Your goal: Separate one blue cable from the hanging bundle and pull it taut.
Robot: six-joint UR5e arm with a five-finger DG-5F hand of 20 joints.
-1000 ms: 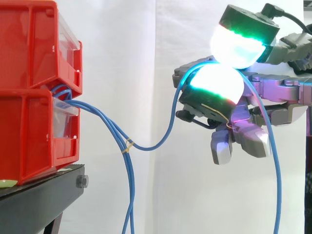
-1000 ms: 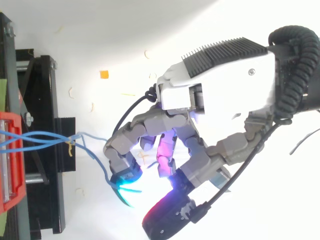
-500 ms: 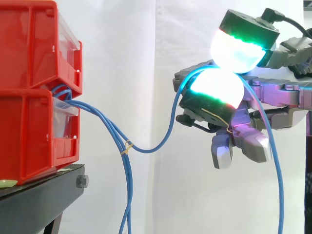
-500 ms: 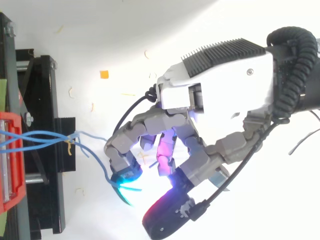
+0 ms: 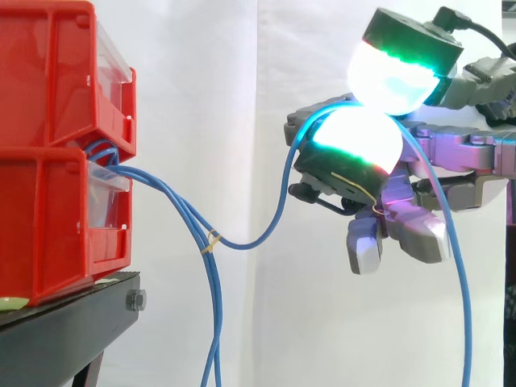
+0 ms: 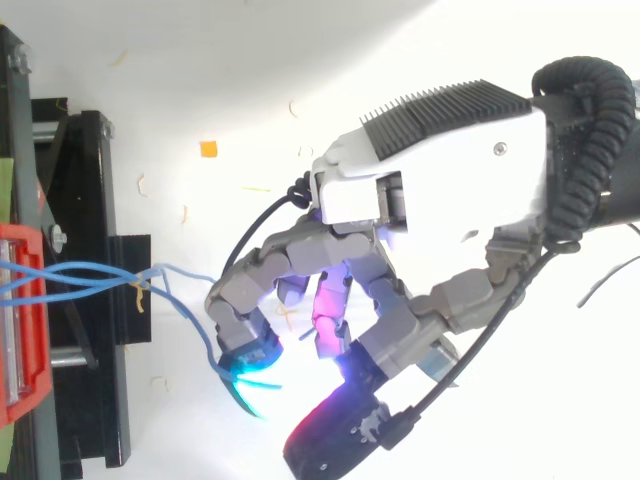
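At the left edge of the side view, two red bins sit stacked on a black stand. A bundle of blue cables comes out between them and hangs down past the stand, bound by a pale tie. From the tie, one blue cable sags, then climbs rightward before the white curtain to the hand. Two glowing pads pinch it there, with the other fingers curled loosely below. Beyond the pinch it arcs over and drops down the right side.
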